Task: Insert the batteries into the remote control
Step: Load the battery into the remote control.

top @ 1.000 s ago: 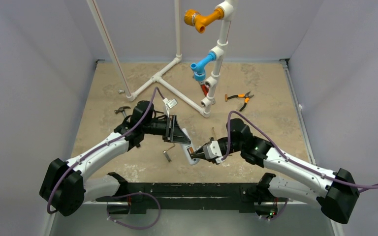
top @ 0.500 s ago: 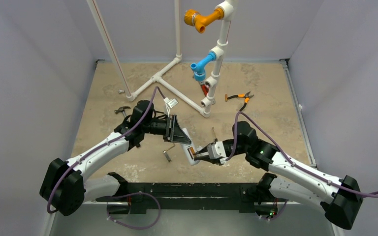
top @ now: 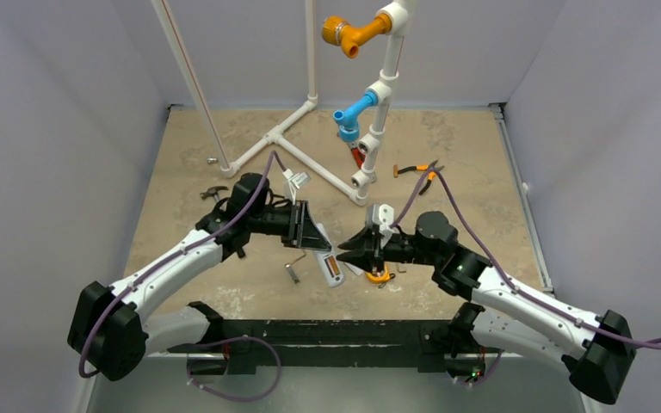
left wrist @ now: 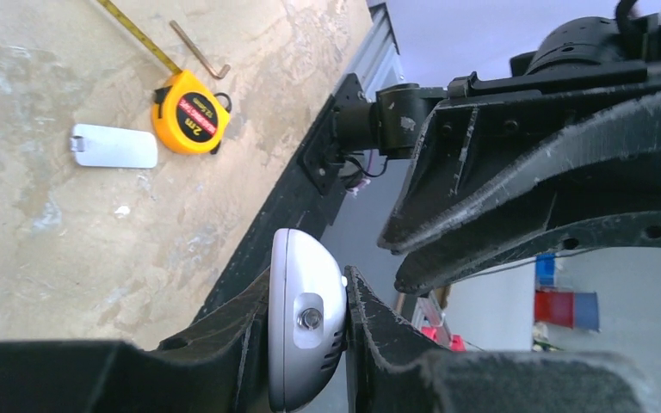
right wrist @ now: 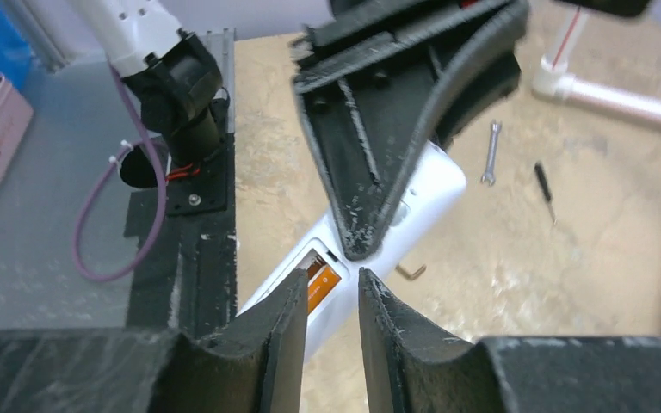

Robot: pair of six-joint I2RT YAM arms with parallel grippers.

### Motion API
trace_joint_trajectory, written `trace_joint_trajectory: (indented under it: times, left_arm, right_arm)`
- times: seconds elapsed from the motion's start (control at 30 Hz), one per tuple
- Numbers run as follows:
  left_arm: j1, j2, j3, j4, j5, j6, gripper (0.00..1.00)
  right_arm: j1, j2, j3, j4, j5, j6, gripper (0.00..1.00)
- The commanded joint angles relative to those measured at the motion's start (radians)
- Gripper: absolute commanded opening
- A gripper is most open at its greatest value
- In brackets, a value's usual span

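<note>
The remote control (right wrist: 435,194) is a slim white handset, clamped through its thickness in the left claw (left wrist: 307,284) and held slantwise above the desk, its rounded end pointing toward the near desk edge. Its back faces up with the cover off, so the battery compartment at the lower end lies open. One battery (right wrist: 322,283), a small cylinder with an orange-copper body, is seated lengthwise in that compartment; whether a second cell lies beside it cannot be determined.
</note>
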Motion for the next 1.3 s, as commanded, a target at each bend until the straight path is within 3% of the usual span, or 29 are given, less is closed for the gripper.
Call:
trace_joint_trajectory:
  times: [0.0, 0.23, 0.5, 0.83, 1.1, 1.27]
  left_arm:
    - [0.011, -0.064, 0.044, -0.050, -0.073, 0.067, 0.00]
    - [0.015, -0.096, 0.021, -0.023, -0.116, 0.052, 0.00]
    - [0.017, -0.113, 0.016, -0.023, -0.120, 0.045, 0.00]
    - [0.016, -0.110, 0.016, -0.013, -0.106, 0.038, 0.00]
    - [0.017, -0.108, 0.015, -0.009, -0.104, 0.035, 0.00]
    - [0.017, -0.104, 0.016, -0.001, -0.101, 0.030, 0.00]
  right_arm:
    - [-0.006, 0.060, 0.138, -0.175, 0.138, 0.263, 0.28]
    - [-0.006, 0.149, 0.185, -0.216, 0.027, 0.347, 0.58]
    - [-0.006, 0.185, 0.180, -0.219, 0.088, 0.357, 0.61]
    - [-0.006, 0.228, 0.169, -0.146, 0.118, 0.400, 0.45]
    - [-0.006, 0.239, 0.163, -0.120, 0.112, 0.400, 0.25]
    - [-0.006, 0.252, 0.167, -0.116, 0.100, 0.388, 0.08]
